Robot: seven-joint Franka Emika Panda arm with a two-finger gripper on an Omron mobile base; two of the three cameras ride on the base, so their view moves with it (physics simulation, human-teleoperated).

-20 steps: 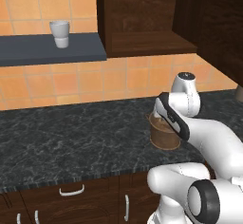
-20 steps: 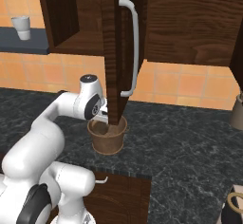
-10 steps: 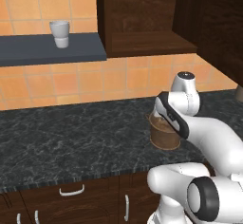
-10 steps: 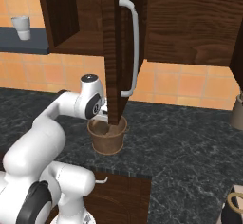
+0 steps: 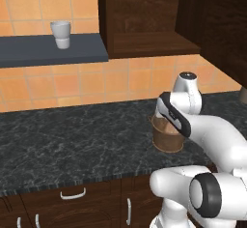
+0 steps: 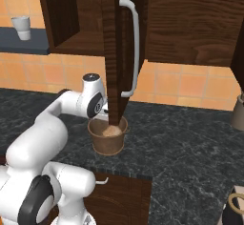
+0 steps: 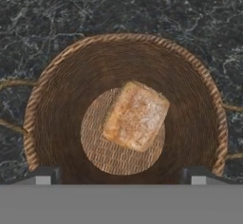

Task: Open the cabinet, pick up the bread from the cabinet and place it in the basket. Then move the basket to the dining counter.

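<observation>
1. Bread is tilted inside the basket, above its floor, centre of the hand view. The drop looks not yet done.
2. Gripper sits directly above the basket mouth, fingers spread wide at the bottom edge, holding nothing.
3. Basket stands on the black granite counter, mid-right in the left base view, under the open cabinet door.
4. Next we grasp the basket: shift to one side, straddle the rim wall, close firmly.
5. Lift straight and keep clear of the door edge.
</observation>
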